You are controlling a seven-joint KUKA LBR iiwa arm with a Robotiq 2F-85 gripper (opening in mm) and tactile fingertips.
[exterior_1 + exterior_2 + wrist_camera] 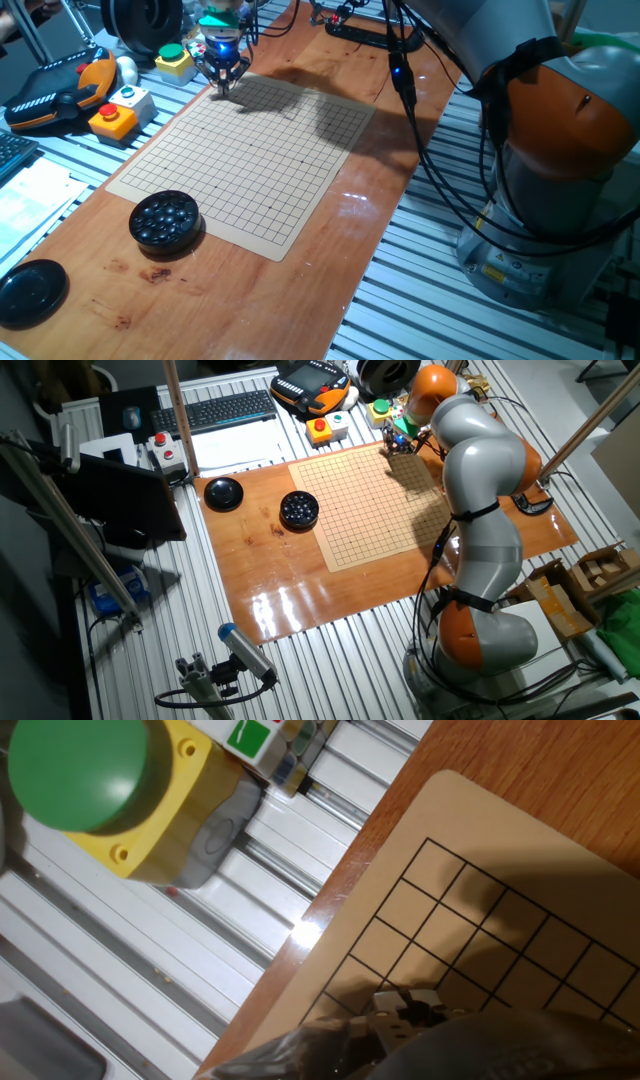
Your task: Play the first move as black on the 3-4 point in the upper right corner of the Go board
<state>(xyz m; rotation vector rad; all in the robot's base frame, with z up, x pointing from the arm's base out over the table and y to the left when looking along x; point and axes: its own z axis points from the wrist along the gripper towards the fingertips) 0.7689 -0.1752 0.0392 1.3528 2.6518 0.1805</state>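
The tan Go board (250, 170) lies on the wooden table and no stone shows on its grid. My gripper (221, 88) hangs low over the board's far corner (240, 78), next to the button boxes. It also shows in the other fixed view (400, 444). In the hand view the board corner (450, 795) and its first grid lines are plain, and my gripper (400, 1010) sits at the bottom edge a few lines in from that corner. The fingers look drawn together. The black stone is hidden; I cannot see whether one is between the fingers.
A round black bowl of stones (164, 218) stands at the board's near left corner, its lid (30, 292) further left. A green button box (172, 58) and a red button box (112, 120) stand beside the gripper. Cables hang to the right of the board.
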